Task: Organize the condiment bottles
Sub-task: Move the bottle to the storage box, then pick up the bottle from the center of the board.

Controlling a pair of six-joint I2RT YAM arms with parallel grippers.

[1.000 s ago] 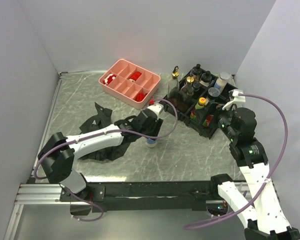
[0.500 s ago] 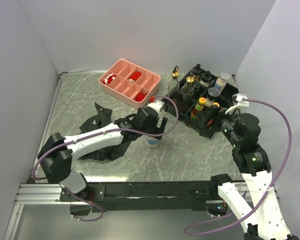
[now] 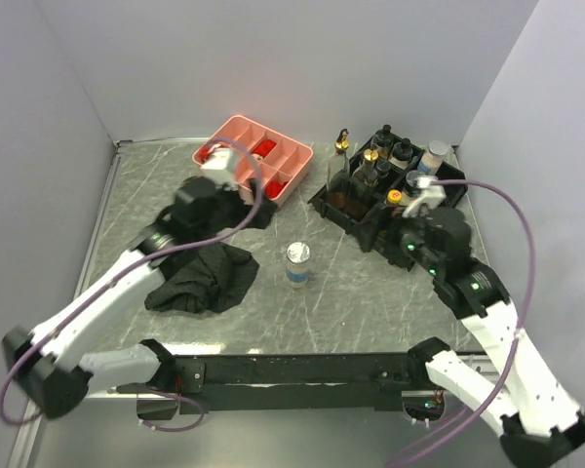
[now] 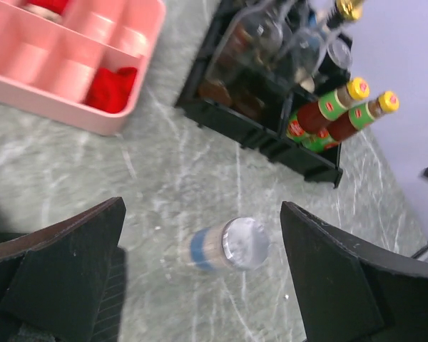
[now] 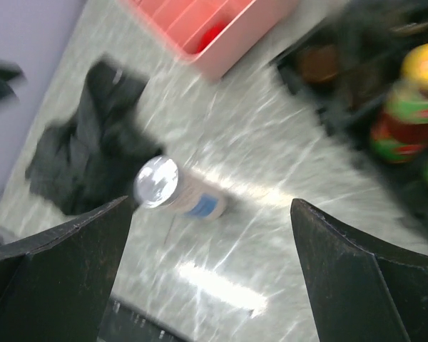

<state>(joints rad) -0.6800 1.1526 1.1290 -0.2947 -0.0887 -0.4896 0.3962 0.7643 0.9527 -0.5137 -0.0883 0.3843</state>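
A pale grey-lidded shaker (image 3: 297, 263) with a blue label stands alone and upright on the marble table, mid-front. The other condiment bottles stand in a black rack (image 3: 363, 224) at the back right: gold-spouted clear ones (image 3: 370, 161), yellow-capped sauce bottles (image 4: 342, 117), black-lidded jars (image 3: 401, 151) and a grey-lidded shaker (image 3: 434, 154). My left gripper (image 4: 201, 203) hangs open high above and left of the lone shaker (image 4: 228, 244), holding nothing. My right gripper (image 5: 210, 201) is open too, out in front of the rack, with that shaker (image 5: 178, 189) below it and nothing in it.
A pink compartment tray (image 3: 273, 200) with red pieces lies at the back, just beyond my left wrist. A crumpled black cloth (image 3: 200, 278) lies left of the lone shaker. Grey walls close in the left, back and right sides.
My left gripper opened, let go of the shaker and drew back up and left toward the pink tray. The right arm swung left toward the shaker. The shaker stayed standing.
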